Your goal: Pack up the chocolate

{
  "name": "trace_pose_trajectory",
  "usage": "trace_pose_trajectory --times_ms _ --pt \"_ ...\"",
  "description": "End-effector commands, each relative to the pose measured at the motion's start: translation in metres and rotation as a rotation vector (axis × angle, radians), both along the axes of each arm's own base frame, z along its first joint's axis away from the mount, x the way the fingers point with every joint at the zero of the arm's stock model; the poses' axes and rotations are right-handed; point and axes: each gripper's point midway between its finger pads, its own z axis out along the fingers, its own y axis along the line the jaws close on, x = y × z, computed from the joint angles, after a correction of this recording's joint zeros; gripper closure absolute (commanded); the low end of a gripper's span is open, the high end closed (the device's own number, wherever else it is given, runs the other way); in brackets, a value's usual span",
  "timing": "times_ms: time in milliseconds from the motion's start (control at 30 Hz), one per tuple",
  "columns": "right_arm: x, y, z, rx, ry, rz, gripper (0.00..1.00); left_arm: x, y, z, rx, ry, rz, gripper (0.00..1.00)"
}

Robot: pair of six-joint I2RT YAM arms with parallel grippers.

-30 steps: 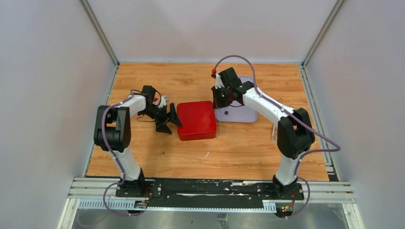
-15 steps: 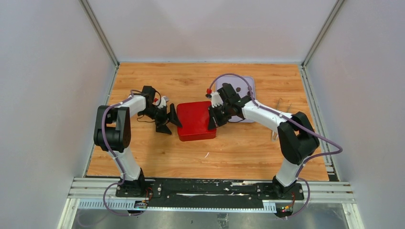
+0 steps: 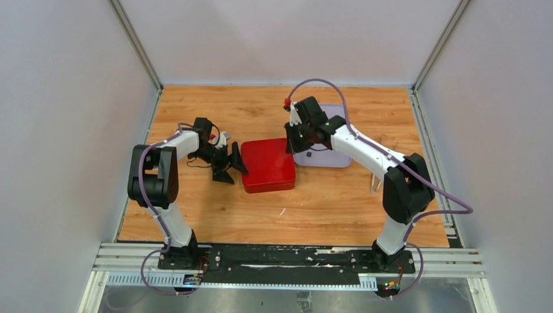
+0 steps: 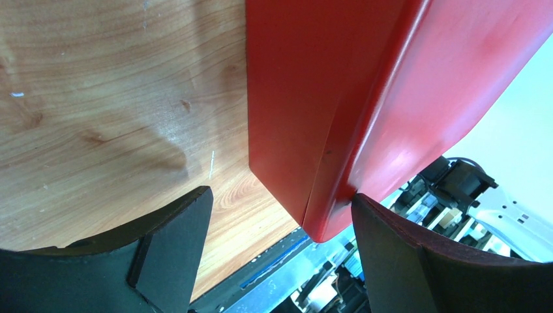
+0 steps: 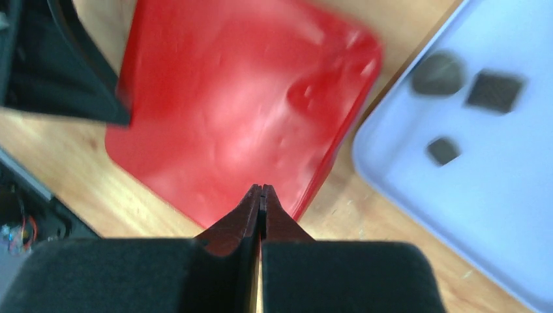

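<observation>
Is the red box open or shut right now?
Shut: from above the red box shows an unbroken lid, and the left wrist view shows it seated over the base.

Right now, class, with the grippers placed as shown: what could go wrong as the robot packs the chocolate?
1. The open left gripper straddles a corner of the closed red box; a push might slide the box rather than lift its lid.
2. The shut right gripper hangs over the box edge beside the lavender tray; sweeping across could scatter the small chocolate pieces.
</observation>
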Motion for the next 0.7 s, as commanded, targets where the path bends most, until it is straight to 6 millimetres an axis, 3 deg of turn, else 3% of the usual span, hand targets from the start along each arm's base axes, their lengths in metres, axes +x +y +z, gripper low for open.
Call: trace_pose_trajectory --times_ms 0,33,167,333,500,600,667 --pt "0.043 -0.021 0.009 -0.16 -0.053 -0.173 1.0 -0.016 0.009 -0.011 0.073 0.025 -0.026 0.18" --pt "0.05 -0.022 0.009 -0.191 -0.05 -0.185 1.0 -0.016 0.009 -0.011 0.072 0.026 -0.025 0.18" --pt "0.042 -0.013 0.009 -0.182 -0.01 -0.145 1.0 -0.017 0.009 -0.01 0.071 0.023 -0.027 0.18" --pt "-0.009 -0.008 -0.006 -0.165 0.044 -0.048 1.0 -0.017 0.009 -0.01 0.07 0.021 -0.028 0.18" --pt "-0.05 -0.029 -0.043 -0.218 0.129 -0.043 1.0 -0.015 0.009 -0.01 0.068 0.021 -0.029 0.18" --pt "-0.06 -0.04 -0.071 -0.257 0.161 -0.047 1.0 -0.014 0.008 -0.011 0.063 0.025 -0.03 0.18" --pt "-0.063 -0.045 -0.079 -0.289 0.176 -0.044 1.0 -0.014 0.008 -0.011 0.063 0.027 -0.034 0.18"
